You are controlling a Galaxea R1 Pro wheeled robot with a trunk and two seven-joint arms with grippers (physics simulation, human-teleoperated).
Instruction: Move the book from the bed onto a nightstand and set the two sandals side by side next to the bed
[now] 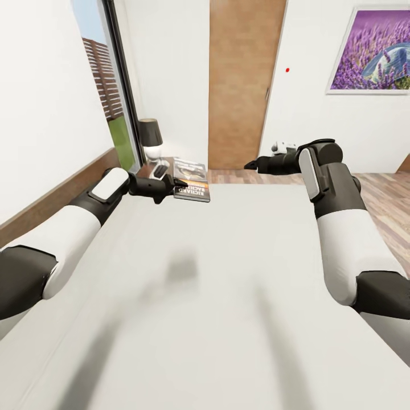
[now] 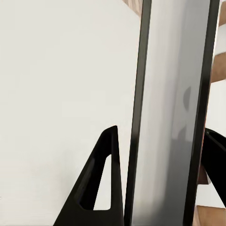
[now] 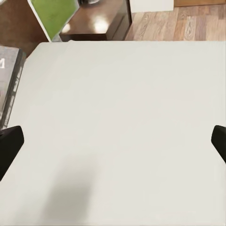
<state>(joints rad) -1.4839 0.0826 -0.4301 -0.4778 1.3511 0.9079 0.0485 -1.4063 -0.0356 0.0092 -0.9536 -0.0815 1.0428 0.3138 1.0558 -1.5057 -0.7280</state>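
The book (image 1: 192,181), a dark paperback with white lettering, hangs at the far left corner of the bed (image 1: 216,296), its far end reaching over the nightstand (image 1: 165,164). My left gripper (image 1: 175,187) is shut on the book's near edge. In the left wrist view the book (image 2: 167,117) stands edge-on between the two fingers (image 2: 96,188) of the left gripper (image 2: 160,129). My right gripper (image 1: 253,165) hovers open over the mattress's far edge. In the right wrist view that gripper (image 3: 113,141) has nothing between its wide-spread fingertips (image 3: 9,146), and the book (image 3: 8,84) and nightstand (image 3: 101,21) also show there. The sandals are out of view.
A lamp (image 1: 150,136) stands on the nightstand beside a tall window (image 1: 108,85). A brown wooden door (image 1: 245,85) is straight ahead and a lavender picture (image 1: 376,51) hangs at the right. Wood floor (image 1: 387,193) lies beyond the bed's right side. The headboard (image 1: 57,199) runs along the left.
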